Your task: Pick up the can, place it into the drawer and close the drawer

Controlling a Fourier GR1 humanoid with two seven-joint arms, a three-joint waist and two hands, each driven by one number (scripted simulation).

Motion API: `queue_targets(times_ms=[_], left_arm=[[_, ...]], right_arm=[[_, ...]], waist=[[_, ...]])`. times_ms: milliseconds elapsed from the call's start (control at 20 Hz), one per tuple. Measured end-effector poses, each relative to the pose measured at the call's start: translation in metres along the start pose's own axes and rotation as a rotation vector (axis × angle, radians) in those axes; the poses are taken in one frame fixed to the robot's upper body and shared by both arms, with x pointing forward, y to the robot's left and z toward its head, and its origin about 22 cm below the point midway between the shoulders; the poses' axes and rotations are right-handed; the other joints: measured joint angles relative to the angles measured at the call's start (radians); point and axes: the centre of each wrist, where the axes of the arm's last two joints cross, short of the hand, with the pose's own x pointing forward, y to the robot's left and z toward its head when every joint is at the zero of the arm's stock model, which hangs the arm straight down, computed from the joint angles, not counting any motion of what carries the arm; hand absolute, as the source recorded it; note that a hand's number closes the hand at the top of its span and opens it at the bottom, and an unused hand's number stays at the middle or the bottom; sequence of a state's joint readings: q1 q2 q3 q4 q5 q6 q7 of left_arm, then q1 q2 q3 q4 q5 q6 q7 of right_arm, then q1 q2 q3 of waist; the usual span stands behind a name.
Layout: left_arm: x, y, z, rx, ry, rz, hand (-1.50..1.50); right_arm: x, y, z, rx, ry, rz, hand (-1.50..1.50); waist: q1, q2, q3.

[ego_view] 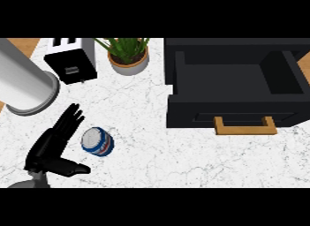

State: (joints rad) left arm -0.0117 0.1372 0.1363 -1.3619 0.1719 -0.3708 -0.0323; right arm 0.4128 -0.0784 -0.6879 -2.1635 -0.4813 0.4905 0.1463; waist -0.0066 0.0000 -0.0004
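A blue, red and white can (96, 141) stands upright on the marble counter at the lower left, its silver top facing up. My left hand (51, 148) is just left of the can, open with straight fingers pointing up along its side and the thumb stretched out below it; the hand is not curled round the can. A black drawer (239, 112) with a wooden handle (245, 125) stands pulled open at the right, its inside bare. My right hand does not show.
A large white cylinder (17, 79) stands upright at the far left. A black and white toaster (72, 59) and a potted plant (127, 55) stand at the back. The counter's left edge runs beside the cylinder.
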Motion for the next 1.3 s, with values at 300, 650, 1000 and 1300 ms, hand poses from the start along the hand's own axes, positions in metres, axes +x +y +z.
queue_targets(times_ms=[300, 650, 1000, 1300], left_arm=[[-0.032, 0.016, 0.004, 0.007, 0.027, -0.002, -1.5], [-0.066, 0.016, -0.003, 0.008, 0.054, 0.031, -1.5], [-0.086, 0.01, -0.013, -0.017, 0.072, 0.068, -1.5], [-0.091, 0.006, -0.026, -0.022, 0.075, 0.113, -1.5]], right_arm=[[0.001, 0.0, 0.001, -0.005, -0.002, 0.0, -1.5], [0.007, 0.006, 0.006, 0.008, 0.002, 0.002, -1.5], [0.011, 0.0, 0.009, 0.009, 0.004, 0.0, -1.5], [0.008, -0.003, 0.013, 0.009, 0.011, 0.001, -1.5]], waist=[[0.0, 0.0, 0.0], [-0.002, 0.001, 0.0], [-0.003, 0.0, 0.0], [-0.002, 0.0, 0.0]])
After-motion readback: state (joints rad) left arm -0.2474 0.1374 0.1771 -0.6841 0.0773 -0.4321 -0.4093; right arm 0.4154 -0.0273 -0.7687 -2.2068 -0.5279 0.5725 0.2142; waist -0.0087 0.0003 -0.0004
